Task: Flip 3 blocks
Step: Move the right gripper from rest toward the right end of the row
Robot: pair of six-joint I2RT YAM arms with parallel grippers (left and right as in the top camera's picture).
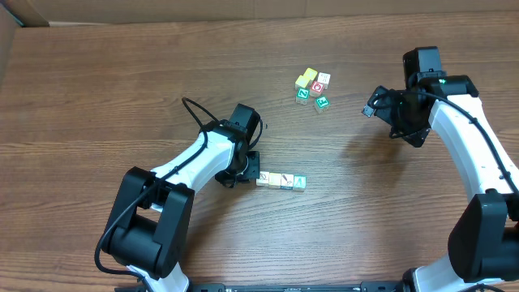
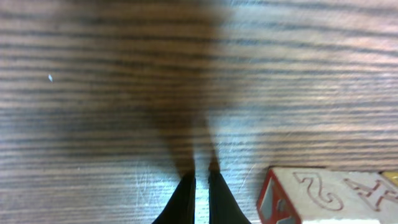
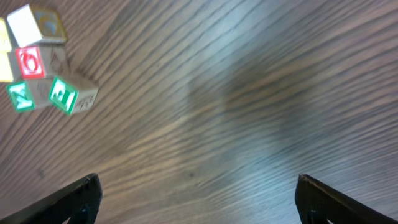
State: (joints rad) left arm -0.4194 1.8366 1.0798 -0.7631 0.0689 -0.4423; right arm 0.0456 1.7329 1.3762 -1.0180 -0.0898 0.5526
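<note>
Small wooden blocks lie on the worktop (image 1: 122, 65) in two groups, well apart from each other.

The first group is a row (image 1: 281, 181) of four blocks, as far as the overhead view allows a count. They lie side by side and touching, near the middle of the worktop and somewhat toward its near edge. Their tops are pale, and the block at the right end carries a green mark. In the left wrist view the end block (image 2: 323, 193) has a red side face and a pale top with a carved mark. The next block touching it bears another carved mark.

The second group is a cluster (image 1: 312, 88) of six, toward the far edge and right of centre. It has two yellow blocks (image 1: 309, 75), one white block (image 1: 324, 79), two green blocks (image 1: 302, 95) and one red block (image 1: 317, 88). They are packed close, the red one in the middle.

The left gripper (image 1: 250, 172) is closed, its fingers (image 2: 186, 199) almost together with nothing between them. Its tips are down at the wood just beside the left end of the row.

The right gripper (image 1: 375, 104) is wide open and empty, above bare wood to the right of the cluster. Its own camera shows the cluster at the upper left corner.
</note>
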